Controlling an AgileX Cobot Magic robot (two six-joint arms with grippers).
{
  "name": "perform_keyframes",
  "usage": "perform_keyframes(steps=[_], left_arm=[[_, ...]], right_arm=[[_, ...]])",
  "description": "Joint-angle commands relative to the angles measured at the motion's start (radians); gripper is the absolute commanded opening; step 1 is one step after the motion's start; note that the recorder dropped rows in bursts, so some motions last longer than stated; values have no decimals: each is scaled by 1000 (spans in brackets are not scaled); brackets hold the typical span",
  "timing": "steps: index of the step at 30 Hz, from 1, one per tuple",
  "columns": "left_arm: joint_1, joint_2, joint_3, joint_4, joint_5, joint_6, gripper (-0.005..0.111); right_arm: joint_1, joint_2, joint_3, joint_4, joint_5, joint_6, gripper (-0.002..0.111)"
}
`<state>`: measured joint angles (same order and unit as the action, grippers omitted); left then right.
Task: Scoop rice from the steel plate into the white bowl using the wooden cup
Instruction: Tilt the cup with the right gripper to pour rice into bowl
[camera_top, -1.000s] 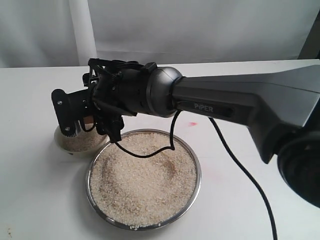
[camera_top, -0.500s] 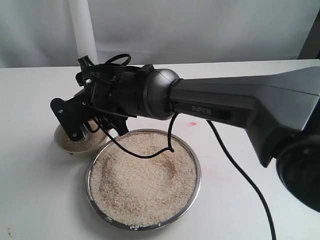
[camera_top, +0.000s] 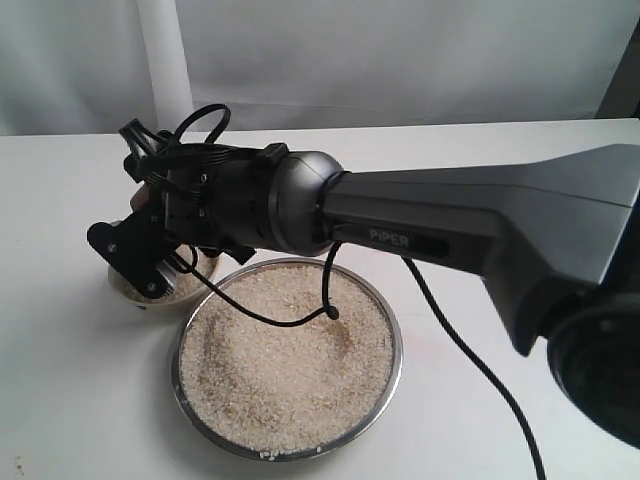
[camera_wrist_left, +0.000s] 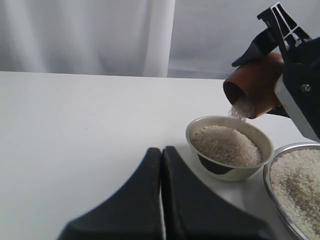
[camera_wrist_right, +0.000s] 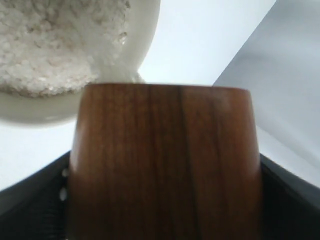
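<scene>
The wooden cup (camera_wrist_left: 255, 85) is tipped mouth-down over the white bowl (camera_wrist_left: 235, 172), and my right gripper (camera_top: 142, 205) is shut on its sides. A thin stream of rice (camera_wrist_left: 240, 109) falls from the cup onto the heap inside the bowl. In the right wrist view the cup (camera_wrist_right: 165, 160) fills the frame, with the bowl (camera_wrist_right: 30, 107) beyond it. The steel plate (camera_top: 395, 350) lies just right of the bowl, with rice (camera_top: 285, 350) spread across it. My left gripper (camera_wrist_left: 161, 150) is shut and empty, high over the table, a little short of the bowl.
The right arm's long grey body (camera_top: 480, 220) stretches over the plate from the right, and its black cable (camera_top: 470, 350) hangs down across the plate's rim. A white curtain (camera_top: 400, 50) backs the white table (camera_top: 80, 400).
The right gripper has shifted left and rolled further, tipping the cup more steeply over the bowl. Rice now pours out.
</scene>
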<state>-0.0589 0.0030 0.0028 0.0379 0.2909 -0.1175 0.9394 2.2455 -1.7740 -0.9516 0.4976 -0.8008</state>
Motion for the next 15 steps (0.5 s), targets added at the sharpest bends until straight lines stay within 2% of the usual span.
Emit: perform_keyframes(steps=[1,8,15], left_arm=[[-4,-3,-3,-5,-5,-3,0],[-4,-3,-3,-5,-5,-6,0],[-4,-3,-3,-5,-5,-6,0]], right_arm=[[8,-4,-8,-76,3,-7,0],[28,-4,-8,-207,20,-7,0],[28,-4,-8,-214,38,-4,0]])
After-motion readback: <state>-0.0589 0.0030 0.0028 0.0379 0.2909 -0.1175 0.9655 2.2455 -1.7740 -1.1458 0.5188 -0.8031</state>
